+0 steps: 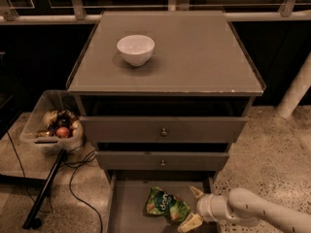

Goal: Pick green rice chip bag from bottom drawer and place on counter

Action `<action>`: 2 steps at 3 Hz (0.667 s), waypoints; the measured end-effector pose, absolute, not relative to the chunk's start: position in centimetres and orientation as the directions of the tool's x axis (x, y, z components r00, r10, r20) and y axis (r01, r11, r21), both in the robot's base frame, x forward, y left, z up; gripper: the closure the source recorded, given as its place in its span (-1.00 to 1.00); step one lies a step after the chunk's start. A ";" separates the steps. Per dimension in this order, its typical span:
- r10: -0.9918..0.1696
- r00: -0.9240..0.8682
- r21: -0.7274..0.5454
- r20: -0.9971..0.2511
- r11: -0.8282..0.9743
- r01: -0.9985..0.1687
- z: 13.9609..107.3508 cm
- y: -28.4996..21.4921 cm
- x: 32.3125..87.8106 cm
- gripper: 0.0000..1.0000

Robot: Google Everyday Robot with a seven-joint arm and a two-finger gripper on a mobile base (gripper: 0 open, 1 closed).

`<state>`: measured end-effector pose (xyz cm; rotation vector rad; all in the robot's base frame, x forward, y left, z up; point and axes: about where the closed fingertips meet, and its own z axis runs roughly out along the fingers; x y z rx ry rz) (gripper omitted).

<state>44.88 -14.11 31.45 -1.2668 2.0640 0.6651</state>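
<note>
Your pincer [193, 208] sits at the lower right of the frame, low over the bottom drawer [127, 205]. Its two fingers are spread wide and hold nothing. The green rice chip bag [166, 205] lies flat on the drawer floor at bottom centre, its right end just at the gap between the fingers.

You look to be in the reach-and-grasp step. Next, ease the pincer a little further left so the foil sits well between the fingers. Then close, lift clear of the drawer wall, and carry the bag up past the two upper drawers [164, 131].

The desk [204, 57] fills the upper middle of the frame, with a white bowl [135, 49] toward its upper left and bare surface to the right. A clear bin [53, 125] of oddments sits at the left edge, with cables [77, 178] trailing across the speckled floor [272, 164].
</note>
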 end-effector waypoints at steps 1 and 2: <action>-0.498 -0.347 0.078 -0.795 0.483 -0.872 28.6 -13.8 46.9 -1.00; -0.499 -0.344 0.079 -0.795 0.477 -0.875 28.4 -13.1 47.1 -1.00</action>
